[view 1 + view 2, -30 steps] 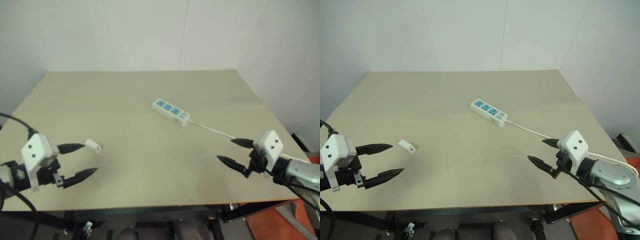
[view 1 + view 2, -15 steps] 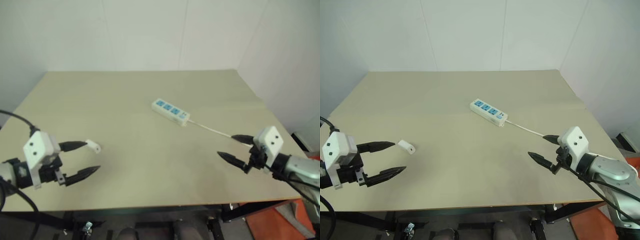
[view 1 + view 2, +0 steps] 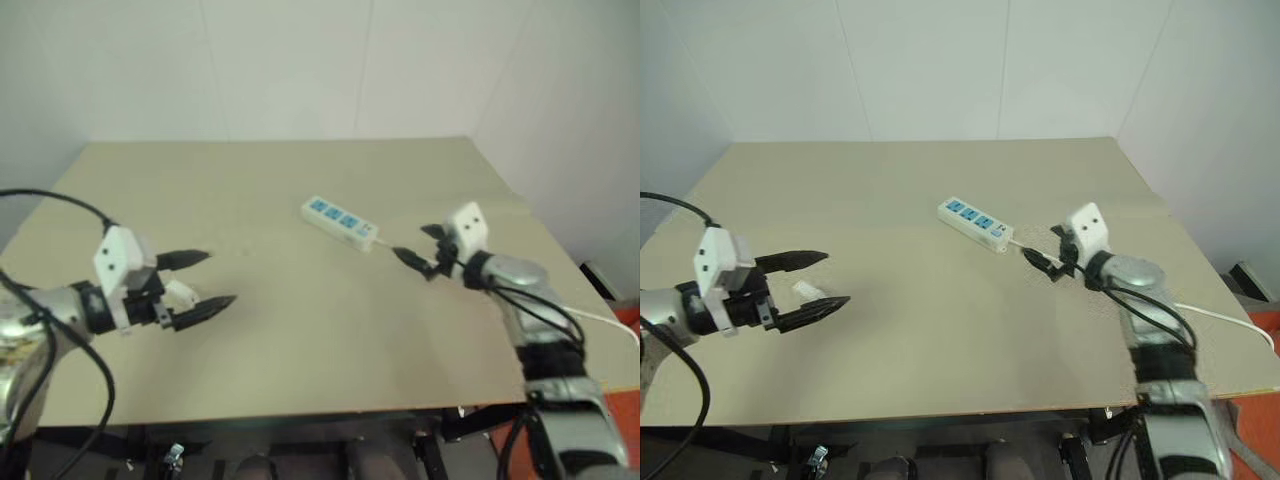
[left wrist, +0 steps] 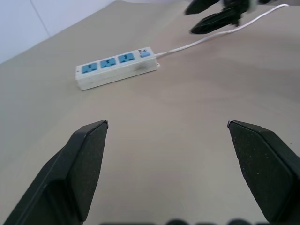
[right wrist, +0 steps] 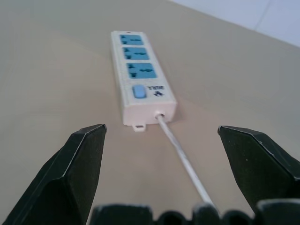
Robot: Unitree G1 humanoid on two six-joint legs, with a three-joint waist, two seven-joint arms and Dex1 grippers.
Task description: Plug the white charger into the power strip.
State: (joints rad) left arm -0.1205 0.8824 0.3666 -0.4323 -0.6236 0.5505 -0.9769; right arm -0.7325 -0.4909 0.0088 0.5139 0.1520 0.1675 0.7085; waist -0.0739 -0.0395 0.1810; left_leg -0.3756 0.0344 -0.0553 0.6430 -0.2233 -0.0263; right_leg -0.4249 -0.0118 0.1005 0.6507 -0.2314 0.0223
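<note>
The small white charger lies on the tan table at the left, below the spread fingers of my left gripper; the fingers are open and do not clamp it. The white power strip with three blue sockets lies at mid-table, slanting toward the right. My right gripper hovers open just off the strip's switch end, straddling its thin white cord. In the right wrist view the power strip sits straight ahead between the fingers. The left wrist view shows the power strip and the right gripper beyond it.
The cord trails off over the table's right edge. White walls close the back and the right side. Bare tabletop spreads between the two grippers and behind the strip.
My right gripper has swung forward and left, from the table's right front edge to the strip's cord end. The left gripper has advanced so the charger lies below its fingers.
</note>
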